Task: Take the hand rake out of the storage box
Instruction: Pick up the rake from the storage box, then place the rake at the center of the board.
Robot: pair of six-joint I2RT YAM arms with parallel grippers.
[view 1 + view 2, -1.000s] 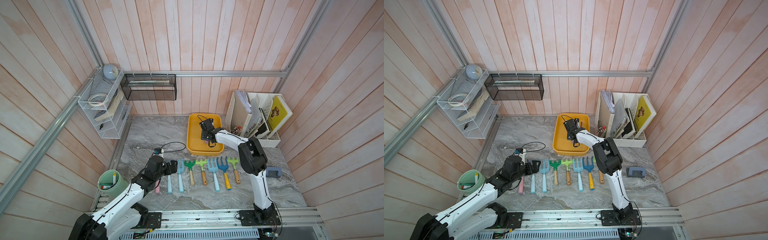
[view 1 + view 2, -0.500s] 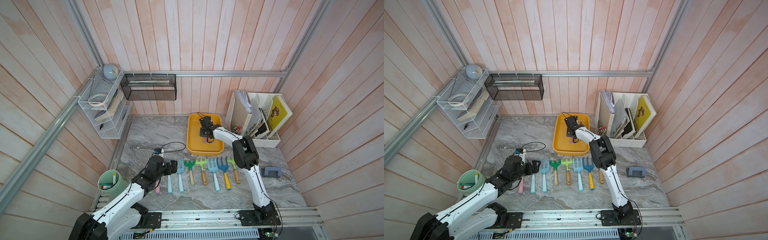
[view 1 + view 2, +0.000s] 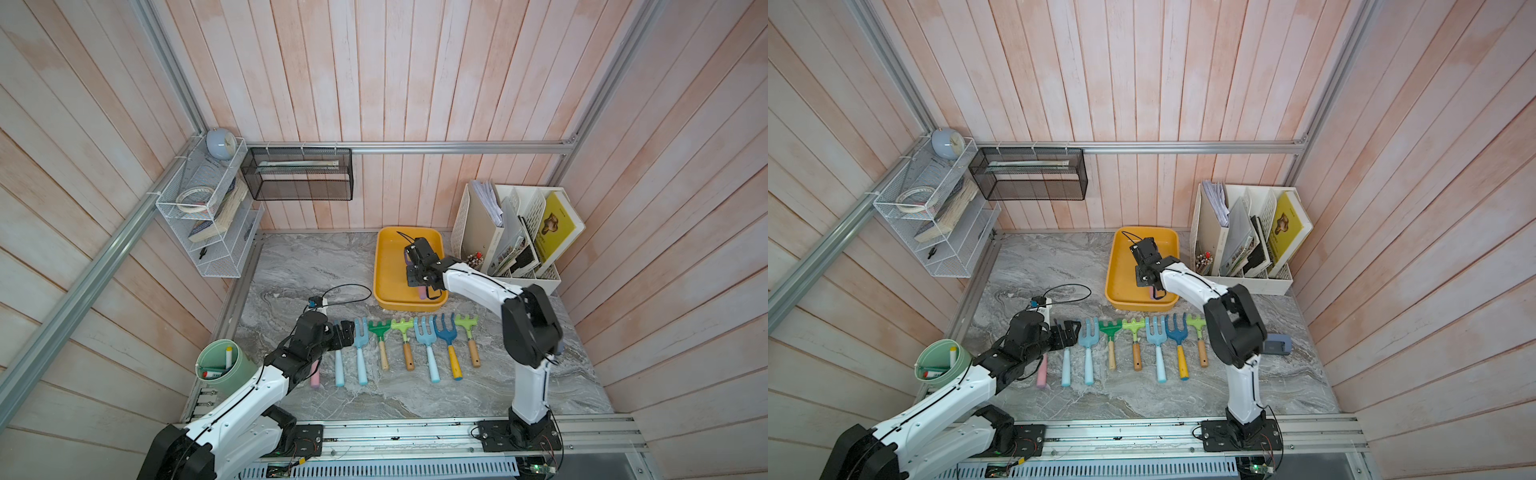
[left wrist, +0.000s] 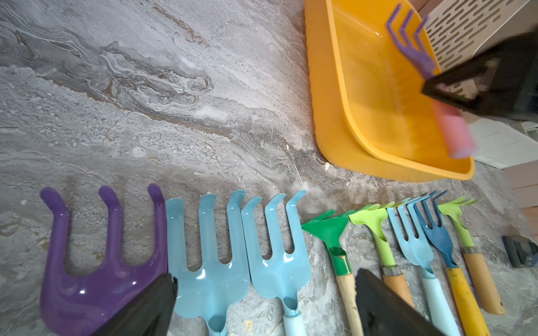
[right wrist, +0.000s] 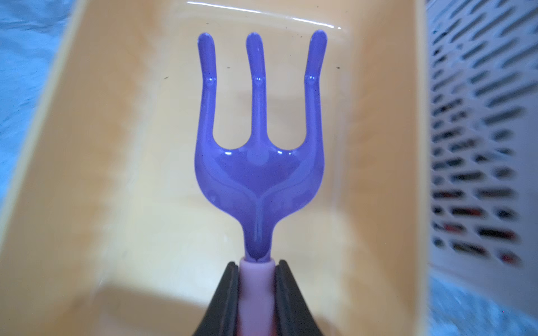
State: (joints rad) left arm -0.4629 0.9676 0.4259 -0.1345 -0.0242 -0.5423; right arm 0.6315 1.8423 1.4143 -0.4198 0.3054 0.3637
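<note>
Purple three-pronged hand rake with a pale pink handle [image 5: 257, 174] lies inside the shallow yellow-orange plastic storage box [image 5: 116, 203], toward the side nearest the white perforated file organizer [image 5: 480, 116]. The right gripper [image 5: 256, 265] is clamped on the pink handle just behind the purple head, one black finger [image 5: 230, 285] on each side. The rake's long axis runs straight on from the wrist: the prongs point away toward the box's far wall, and the handle trails back under the arm toward the near wall, its end showing in a top view [image 3: 422, 294]. Whether the rake is clear of the box floor cannot be told. The way out probably leads up first, so the handle end clears the low near rim. The left gripper [image 3: 344, 332] hangs with its jaws spread wide, well apart from the box, over a row of coloured rakes [image 3: 428, 345] on the grey marble tabletop [image 3: 316, 266].
</note>
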